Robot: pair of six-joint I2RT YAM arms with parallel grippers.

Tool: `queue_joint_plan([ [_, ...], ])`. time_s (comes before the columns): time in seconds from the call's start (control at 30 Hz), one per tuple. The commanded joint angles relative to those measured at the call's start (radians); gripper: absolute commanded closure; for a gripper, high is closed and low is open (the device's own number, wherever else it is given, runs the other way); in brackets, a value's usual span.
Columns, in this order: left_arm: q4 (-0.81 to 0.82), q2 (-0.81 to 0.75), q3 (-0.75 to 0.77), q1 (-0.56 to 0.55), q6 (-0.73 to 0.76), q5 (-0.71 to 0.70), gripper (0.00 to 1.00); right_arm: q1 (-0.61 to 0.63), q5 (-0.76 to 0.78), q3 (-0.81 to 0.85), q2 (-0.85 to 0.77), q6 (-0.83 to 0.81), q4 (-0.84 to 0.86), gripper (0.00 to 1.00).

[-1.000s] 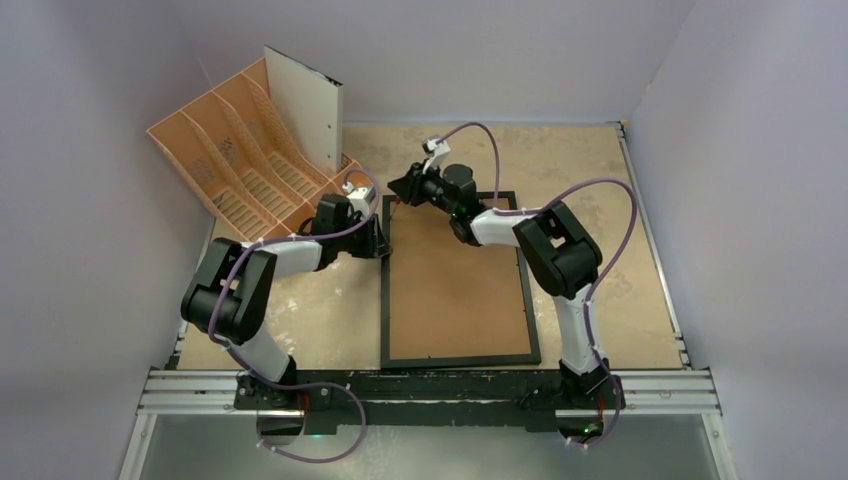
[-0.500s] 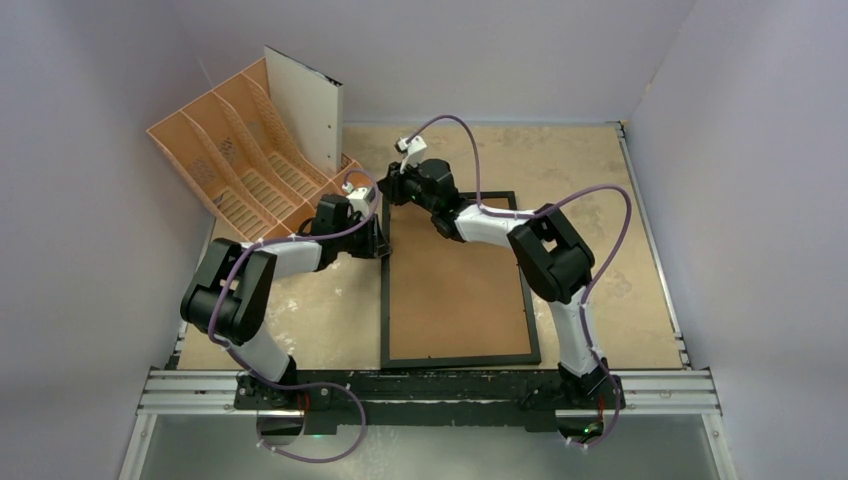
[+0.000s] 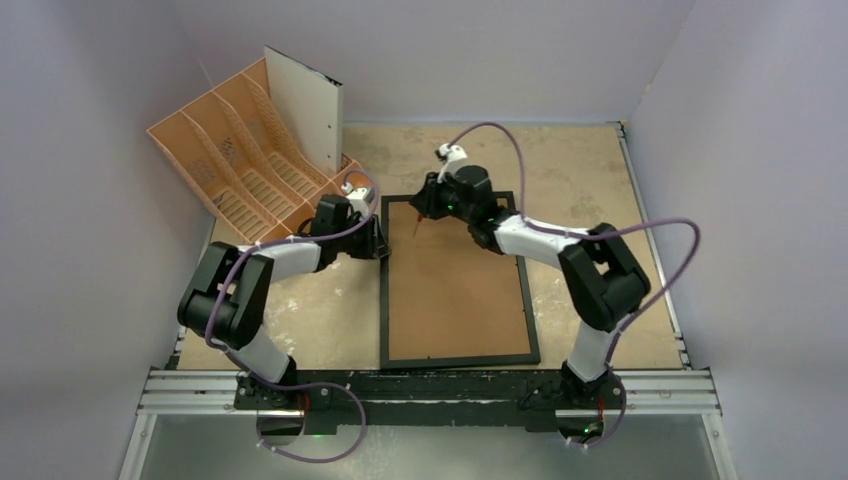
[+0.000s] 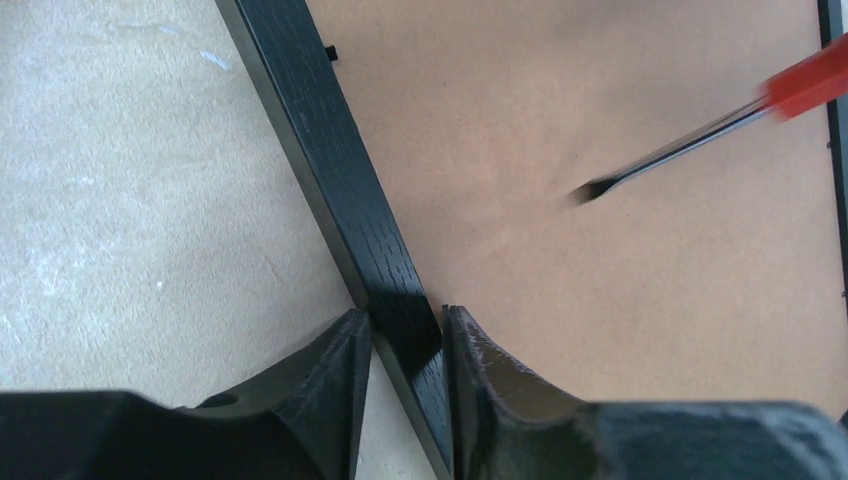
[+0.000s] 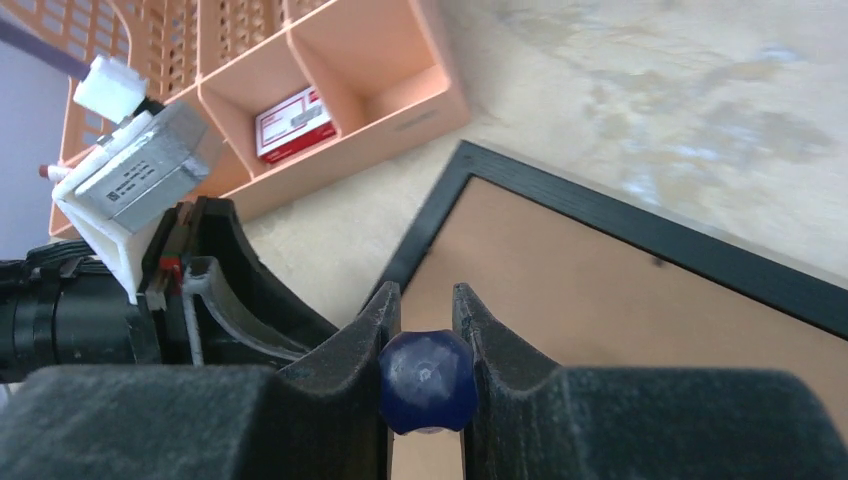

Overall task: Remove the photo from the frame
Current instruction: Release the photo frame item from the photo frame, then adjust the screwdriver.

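Note:
The black frame [image 3: 385, 300] lies face down on the table, its brown backing board [image 3: 455, 290] facing up. The photo is hidden under that board. My left gripper [image 3: 378, 240] is shut on the frame's left rail [image 4: 320, 130], one finger on each side [image 4: 407, 325]. My right gripper [image 3: 428, 200] hovers over the frame's far end, shut on a screwdriver [image 3: 417, 222]. The screwdriver's blue cap [image 5: 427, 380] sits between the fingers [image 5: 427, 305]. Its dark shaft and flat tip [image 4: 670, 160] hang just above the board, red handle behind. The frame's far left corner [image 5: 640, 225] shows below.
An orange file organiser [image 3: 240, 165] stands at the back left, close to the left arm, with a white sheet [image 3: 305, 105] upright in it and a small red-and-white box [image 5: 292, 125] in one slot. Walls enclose the table on three sides.
The right arm has swung from the frame's far left corner back towards the middle of the far end, its elbow moving right. The left gripper has kept its hold on the rail.

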Motion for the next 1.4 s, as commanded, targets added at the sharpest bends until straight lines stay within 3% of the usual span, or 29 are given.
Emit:
queue_joint_plan([
  [0.0,-0.031,-0.081,-0.014,-0.005,0.017,0.014,0.62,-0.050,-0.003,-0.087,-0.162,0.039,0.019,1.00],
  [0.13,-0.051,-0.142,-0.024,-0.005,0.014,0.029,0.53,-0.070,-0.048,-0.169,-0.270,0.065,0.001,1.00],
  [0.3,-0.121,-0.241,-0.024,-0.005,0.042,0.055,0.49,-0.089,-0.098,-0.291,-0.409,0.145,0.003,1.00],
  [0.7,-0.071,-0.514,-0.024,-0.055,0.088,0.528,0.39,-0.106,-0.383,-0.485,-0.688,0.325,0.017,1.00],
  [0.87,-0.138,-0.494,0.017,-0.235,0.200,0.458,0.37,-0.105,-0.476,-0.503,-0.742,0.394,0.050,1.00],
  [1.03,-0.028,-0.483,-0.018,-0.261,0.159,0.491,0.27,-0.106,-0.527,-0.511,-0.792,0.422,0.034,1.00],
  [1.37,0.000,-0.424,0.029,-0.354,0.160,0.468,0.26,-0.104,-0.564,-0.537,-0.796,0.523,0.160,1.00],
])
